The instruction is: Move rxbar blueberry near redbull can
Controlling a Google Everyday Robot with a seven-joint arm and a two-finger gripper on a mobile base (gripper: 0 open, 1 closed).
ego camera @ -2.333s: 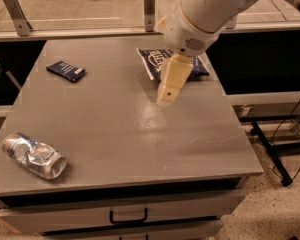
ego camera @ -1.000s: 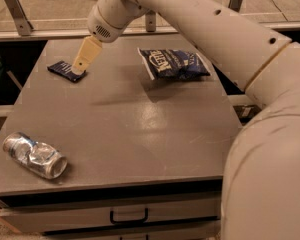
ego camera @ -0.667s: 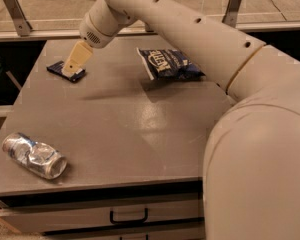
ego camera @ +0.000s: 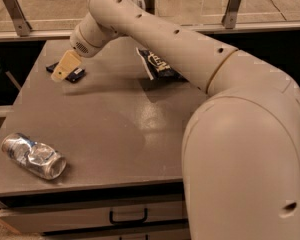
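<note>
Camera view, single entry.

1. Surface: grey, flat top of a cabinet. A drawer with a dark handle sits under its front edge.
2. Rxbar blueberry: small, dark, flat wrapper lying on the far left part of the surface. It is partly covered by the gripper, and dark ends show on either side of the tan tip.
3. Gripper: tan, wedge-shaped, pointing down and to the left, set directly over the rxbar blueberry. It does not touch the bar; whether it is open or closed cannot be told.
4. Redbull can: crushed, silver with bluish patches. It lies on its side at the near left corner of the surface, well apart from the rxbar blueberry.
5. Chip bag: dark blue with white print, at the far middle of the surface. It is partly hidden behind the arm.
6. Arm: cream-coloured, bulky. It reaches from the lower right across to the far left.
7. Metal posts: these stand behind the surface along a ledge.
</note>
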